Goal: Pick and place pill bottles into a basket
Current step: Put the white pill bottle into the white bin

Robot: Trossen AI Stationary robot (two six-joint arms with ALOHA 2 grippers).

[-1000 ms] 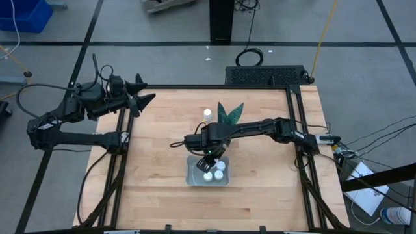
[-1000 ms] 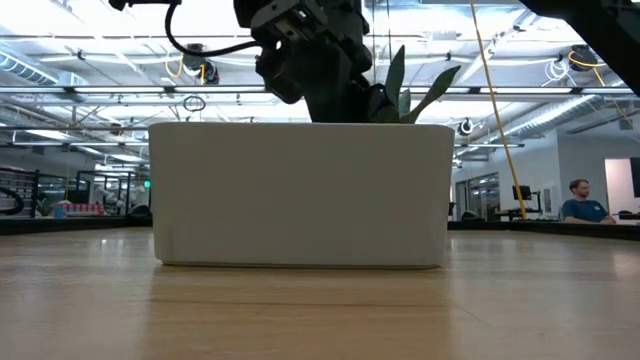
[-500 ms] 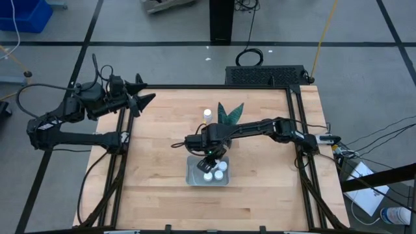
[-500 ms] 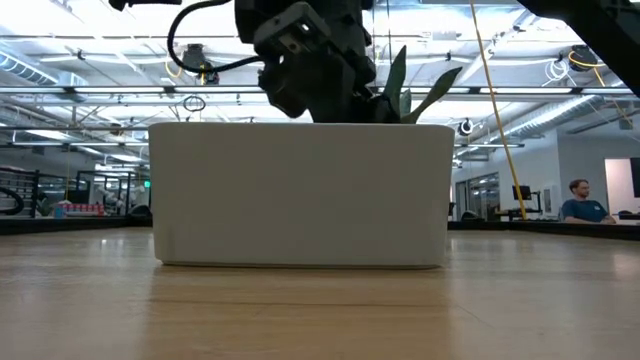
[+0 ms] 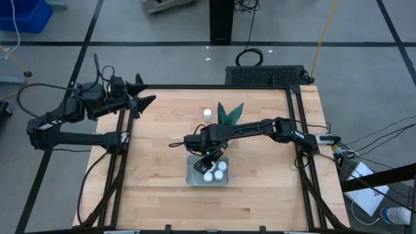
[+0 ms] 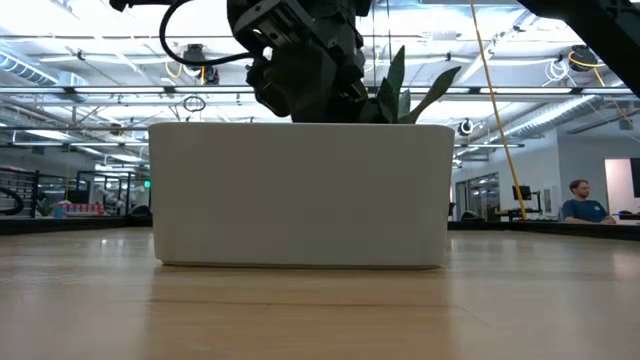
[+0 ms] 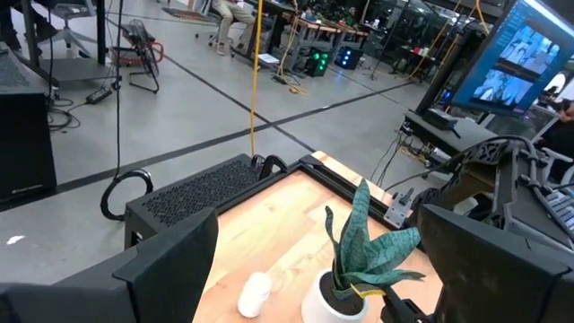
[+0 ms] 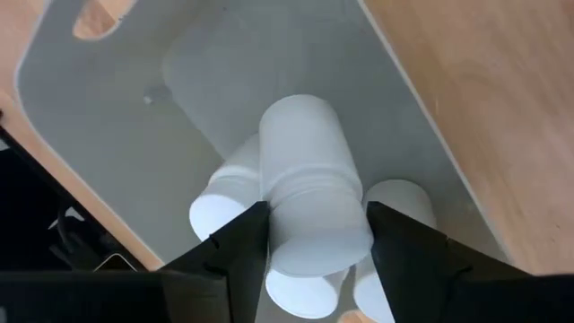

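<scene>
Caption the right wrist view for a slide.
Right gripper lowers a pill bottle into the basket beside three others.

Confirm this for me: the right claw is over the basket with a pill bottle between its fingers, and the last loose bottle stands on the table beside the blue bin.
One thing is wrong. The loose bottle stands beside the potted plant, not a blue bin, as the high view shows. The rest holds: the right claw is over the basket with a pill bottle between its fingers.
</scene>
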